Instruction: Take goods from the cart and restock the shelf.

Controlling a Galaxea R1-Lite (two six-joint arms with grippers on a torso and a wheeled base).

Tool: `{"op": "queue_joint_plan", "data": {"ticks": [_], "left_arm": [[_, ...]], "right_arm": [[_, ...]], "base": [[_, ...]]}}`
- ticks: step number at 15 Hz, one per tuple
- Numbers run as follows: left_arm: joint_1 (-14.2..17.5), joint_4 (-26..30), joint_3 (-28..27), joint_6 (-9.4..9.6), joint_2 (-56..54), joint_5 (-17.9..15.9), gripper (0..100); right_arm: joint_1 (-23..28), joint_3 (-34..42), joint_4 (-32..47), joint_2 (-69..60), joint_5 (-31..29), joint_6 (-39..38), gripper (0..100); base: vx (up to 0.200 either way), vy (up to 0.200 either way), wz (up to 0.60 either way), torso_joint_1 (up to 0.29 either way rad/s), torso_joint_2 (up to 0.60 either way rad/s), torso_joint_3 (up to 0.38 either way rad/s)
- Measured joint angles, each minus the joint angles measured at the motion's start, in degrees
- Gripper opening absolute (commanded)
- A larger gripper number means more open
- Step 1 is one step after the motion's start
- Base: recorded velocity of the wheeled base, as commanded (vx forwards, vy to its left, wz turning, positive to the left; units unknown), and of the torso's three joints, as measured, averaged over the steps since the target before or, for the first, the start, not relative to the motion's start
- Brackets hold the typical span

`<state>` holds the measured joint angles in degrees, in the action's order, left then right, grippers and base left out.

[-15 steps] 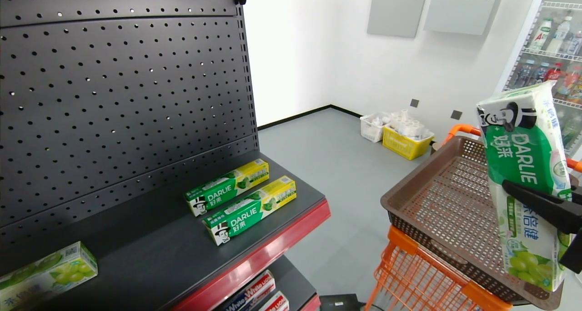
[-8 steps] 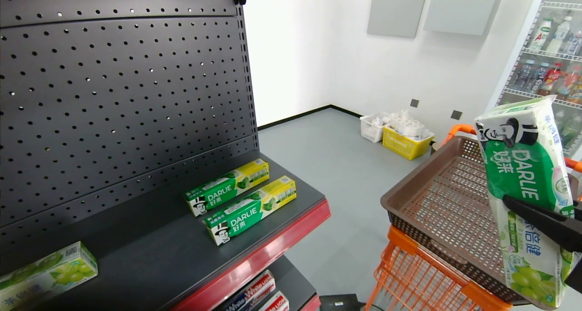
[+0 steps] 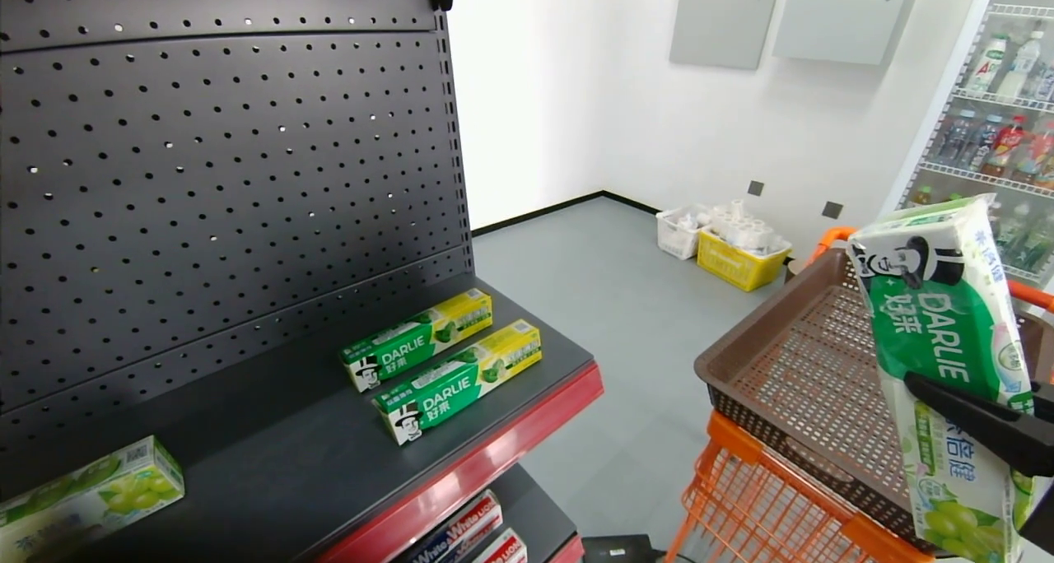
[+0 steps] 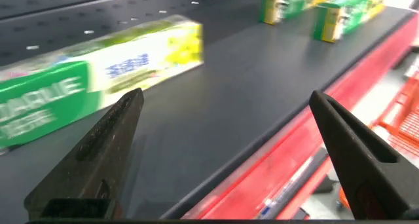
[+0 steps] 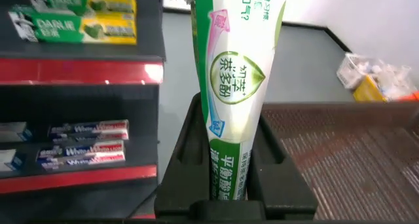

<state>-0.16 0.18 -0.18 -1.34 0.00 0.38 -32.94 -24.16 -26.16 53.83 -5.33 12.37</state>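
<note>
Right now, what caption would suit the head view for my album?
Right hand holds a toothpaste pack over the cart's brown basket, beside a part-stocked shelf.

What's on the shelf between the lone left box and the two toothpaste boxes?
Bare black shelf board between green-and-white carton and green-and-yellow toothpaste boxes, per head view.

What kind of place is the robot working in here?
Probably a small shop, or a mock-up of one: a black pegboard shelf holding toothpaste boxes, an orange shopping cart, and a drinks cooler stocked with bottles.
</note>
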Motion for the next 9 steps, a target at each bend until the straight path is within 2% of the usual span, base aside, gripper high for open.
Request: {"op": "queue_joint_plan", "data": {"ticks": [1,8,9], "left_arm": [[0.00,0.02,-0.09,-0.13,0.00,0.02,100],[0.00,0.09,-0.09,-0.32,0.00,0.13,100],[0.02,0.09,-0.09,-0.32,0.00,0.13,100]], "right_arm": [[-0.10,-0.04,-0.35,-0.01,0.00,0.00,0],[-0.46,0.49,-0.27,0.05,-0.15,0.18,0],[-0.55,0.55,-0.17,0.02,-0.06,0.18,0]], "base": [[0.000,0.000,0.60,0.007,0.01,0.002],[0.000,0.000,0.00,0.000,0.00,0.000],[0.000,0.000,0.60,0.002,0.00,0.002]]}}
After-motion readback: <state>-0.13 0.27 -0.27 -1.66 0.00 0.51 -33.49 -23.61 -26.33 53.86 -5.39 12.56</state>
